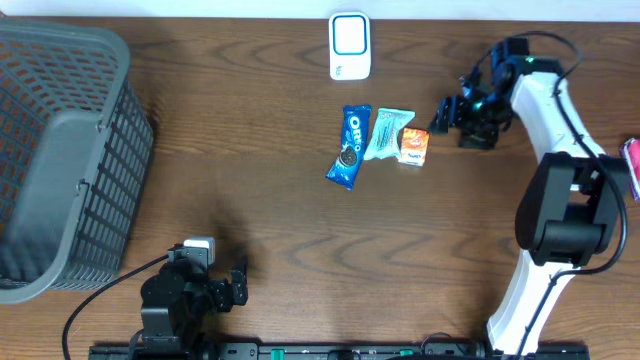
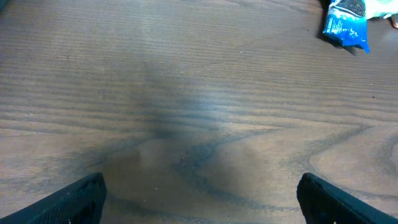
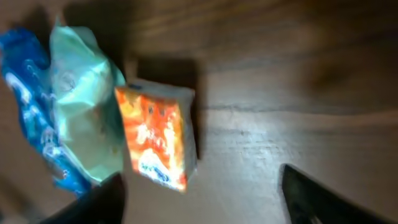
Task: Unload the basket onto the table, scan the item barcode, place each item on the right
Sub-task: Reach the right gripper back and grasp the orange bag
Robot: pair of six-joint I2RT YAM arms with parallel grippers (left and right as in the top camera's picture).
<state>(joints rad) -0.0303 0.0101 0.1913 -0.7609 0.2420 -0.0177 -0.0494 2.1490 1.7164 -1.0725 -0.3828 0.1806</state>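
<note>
One small orange snack pack (image 3: 158, 134) looks light, stiff and boxy; the right claw (image 3: 202, 175), spread apart and empty, should pinch its long sides.

Probably a mock shop checkout in a robot lab: a grey basket (image 1: 60, 150), a white scanner (image 1: 350, 45) and snack packets (image 1: 386, 135) sit on a wooden table (image 1: 250, 200).

Two arms at the table (image 1: 250, 180), jaws parted on both.
The left arm (image 1: 172, 300) sits folded at the near edge toward the left corner, left gripper (image 1: 238, 282) spread wide (fingertips (image 2: 81, 199) in both lower corners of its wrist view). The right arm (image 1: 545, 130) reaches from the near right corner toward the far edge, right gripper (image 1: 443, 115) pointing left, fingers (image 3: 109, 202) apart.
</note>
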